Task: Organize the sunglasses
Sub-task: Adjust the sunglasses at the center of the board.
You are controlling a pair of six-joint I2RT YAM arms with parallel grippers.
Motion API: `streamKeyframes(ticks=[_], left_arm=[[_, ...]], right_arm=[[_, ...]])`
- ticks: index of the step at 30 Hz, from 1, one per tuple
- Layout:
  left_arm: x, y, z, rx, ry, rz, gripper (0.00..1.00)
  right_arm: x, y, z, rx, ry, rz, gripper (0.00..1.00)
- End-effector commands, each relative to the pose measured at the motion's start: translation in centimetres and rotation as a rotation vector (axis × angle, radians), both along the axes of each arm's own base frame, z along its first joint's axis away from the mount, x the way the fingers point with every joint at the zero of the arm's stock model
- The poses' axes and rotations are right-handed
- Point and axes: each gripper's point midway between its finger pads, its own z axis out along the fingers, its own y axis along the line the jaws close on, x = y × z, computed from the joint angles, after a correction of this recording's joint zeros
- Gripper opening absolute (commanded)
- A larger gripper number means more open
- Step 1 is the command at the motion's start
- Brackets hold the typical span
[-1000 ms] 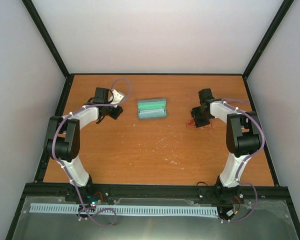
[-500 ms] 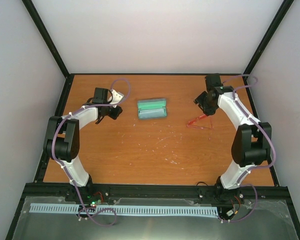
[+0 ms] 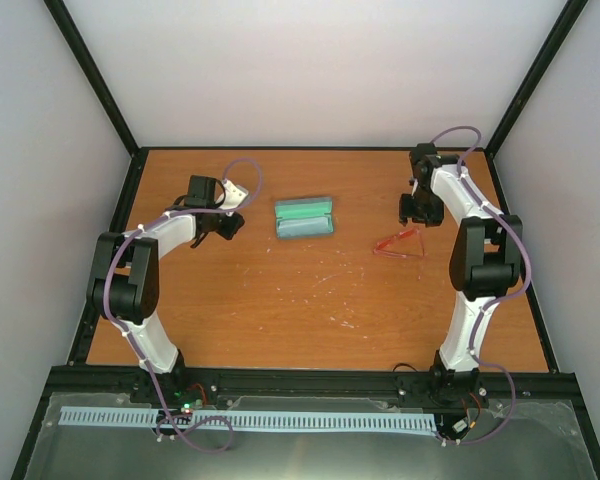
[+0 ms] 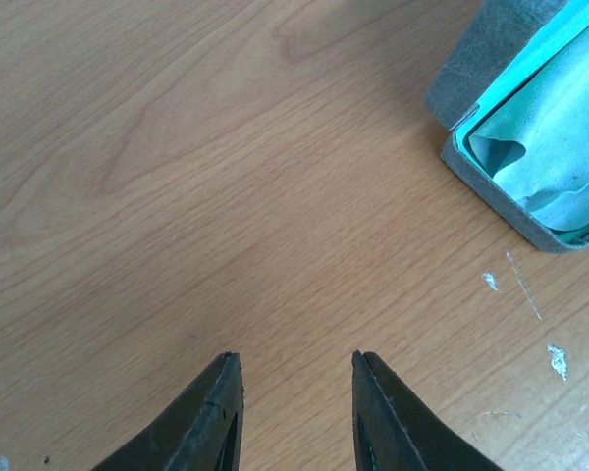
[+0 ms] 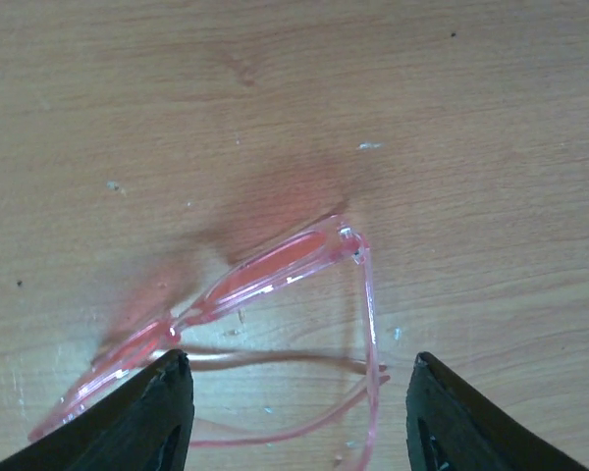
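- Table (image 3: 280, 300): orange wood carries all the task's things, and judging by how they lie, little of the tidying is done.
- Case (image 3: 304, 217): the grey oblong box lies open near the middle of the far half, with a crumpled blue-green cloth (image 4: 555, 147) inside it. So the opening step looks done; the glasses have yet to go in and the lid has yet to close.
- Sunglasses (image 3: 400, 244): the thin pink pair rests flat on the wood, well apart from the case and to its right, with both of its 2 side arms partly folded. They probably need folding, or at least picking up and carrying over.
- Right gripper (image 5: 297, 360): its jaws are spread wide and hold nothing. In the wrist view the glasses lie on the wood between the 2 fingers; the front frame slants from beside the left-hand finger up toward the middle. I see no contact, and the overhead view puts the gripper just beyond the glasses.
- Left gripper (image 4: 296, 355): its jaws are slightly parted and empty above bare wood, with the case near to its right.
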Motion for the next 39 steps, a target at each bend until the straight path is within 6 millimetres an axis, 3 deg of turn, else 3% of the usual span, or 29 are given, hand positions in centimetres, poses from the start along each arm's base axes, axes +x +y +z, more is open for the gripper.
streamKeyframes(ticks=[1,4,8,10,13,17,25,35,39], left_arm=[[0.6,0.5,1.5,0.011,-0.036,-0.002,0.33],[0.4,0.5,1.4,0.012,-0.031,-0.002,0.33],[0.1,0.6,1.1,0.015,-0.024,0.001,0.33],[0.1,0.6,1.1,0.009,-0.021,0.003,0.33],[0.1,0.4,1.0,-0.002,-0.016,0.005,0.33],[-0.1,0.4,0.8,-0.010,-0.008,0.008,0.33],[-0.7,0.6,0.7,0.003,-0.015,0.007,0.33],[-1.1,0.6,0.5,-0.010,-0.007,0.016,0.32],[-1.0,0.6,0.5,-0.010,-0.008,0.016,0.32]], right_arm=[[-0.6,0.1,0.9,0.011,0.026,0.114,0.58],[-1.4,1.4,0.2,0.090,0.066,0.103,0.51],[-3.0,2.1,-0.2,0.133,0.139,0.078,0.23],[-4.1,2.9,-0.2,0.158,0.176,0.091,0.17],[-5.7,3.8,-0.7,0.150,0.221,0.106,0.16],[-6.3,5.2,-2.4,0.167,0.242,0.110,0.16],[-5.7,7.9,-4.0,0.187,0.244,0.127,0.16],[-4.9,9.1,-4.9,0.216,0.232,0.117,0.17],[-3.6,9.6,-4.7,0.233,0.195,0.096,0.18]])
